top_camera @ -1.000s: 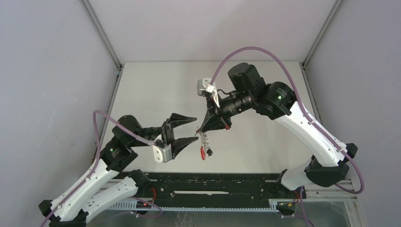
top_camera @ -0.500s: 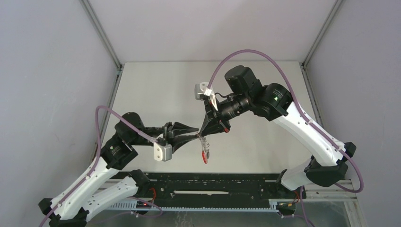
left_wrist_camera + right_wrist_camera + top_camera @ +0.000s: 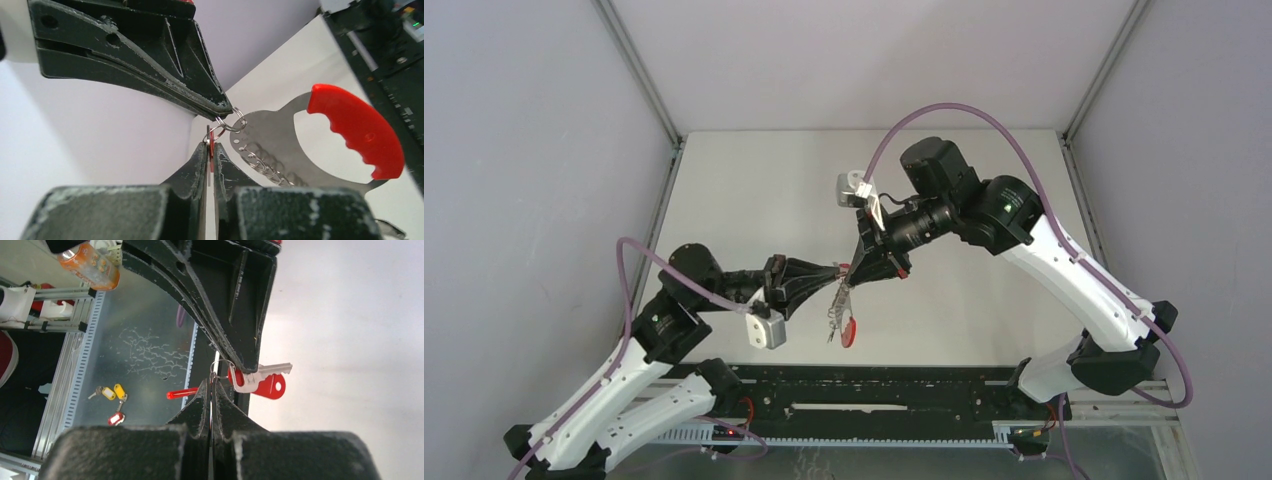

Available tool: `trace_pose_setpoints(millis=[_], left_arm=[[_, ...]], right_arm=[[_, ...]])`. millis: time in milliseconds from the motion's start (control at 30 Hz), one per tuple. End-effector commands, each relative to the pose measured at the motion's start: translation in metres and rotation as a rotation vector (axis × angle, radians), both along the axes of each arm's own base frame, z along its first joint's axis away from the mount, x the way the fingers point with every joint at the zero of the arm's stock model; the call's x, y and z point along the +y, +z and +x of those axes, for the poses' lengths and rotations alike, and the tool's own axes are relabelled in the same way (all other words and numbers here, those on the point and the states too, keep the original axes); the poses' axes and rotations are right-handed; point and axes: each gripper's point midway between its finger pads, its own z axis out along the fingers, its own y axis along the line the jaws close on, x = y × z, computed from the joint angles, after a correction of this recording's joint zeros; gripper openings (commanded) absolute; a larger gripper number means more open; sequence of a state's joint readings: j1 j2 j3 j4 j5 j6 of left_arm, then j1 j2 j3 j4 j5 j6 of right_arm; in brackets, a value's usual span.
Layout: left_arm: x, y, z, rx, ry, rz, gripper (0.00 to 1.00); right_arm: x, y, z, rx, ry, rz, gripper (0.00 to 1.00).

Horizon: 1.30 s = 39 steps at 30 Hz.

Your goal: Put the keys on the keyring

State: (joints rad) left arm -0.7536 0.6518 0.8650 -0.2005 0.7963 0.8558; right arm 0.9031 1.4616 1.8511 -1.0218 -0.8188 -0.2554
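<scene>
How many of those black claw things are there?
2. The left gripper reaches in from the left, the right gripper from the right; their tips meet where the keyring hangs. None looks hidden.

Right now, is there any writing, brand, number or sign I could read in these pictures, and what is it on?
No text can be read in any view.
Orange bottle: label too blurred.
White tag on the right arm: too small.
Red grip of the keyring: a tiny moulded mark, unreadable.
Coloured key tags lying off the table: too small.
</scene>
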Motion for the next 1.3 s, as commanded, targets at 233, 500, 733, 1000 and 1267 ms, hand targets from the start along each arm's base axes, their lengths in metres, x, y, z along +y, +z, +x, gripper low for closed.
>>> trace_pose_setpoints(millis=[233,500,733,1000,1267], left_arm=[[0.006,-0.014,0.022,-0.445,0.172,-0.015,0.13],[0.002,-0.032,0.026,-0.5,0.18,0.052,0.16],[0.004,-0.047,0.033,-0.549,0.224,0.109,0.31],[0.003,-0.024,0.015,-0.25,0.176,0.015,0.66],[0.002,0.018,0.016,-0.058,0.184,-0.085,0.66]], right_arm=[[0.001,0.019,0.029,0.009,-0.164,0.094,0.0],[-0.002,0.029,0.04,0.01,-0.235,0.179,0.0],[-0.014,0.037,0.054,0.016,-0.304,0.255,0.0],[-0.016,0.029,0.046,0.026,-0.242,0.213,0.0],[-0.014,0.016,0.029,0.014,-0.156,0.159,0.0]])
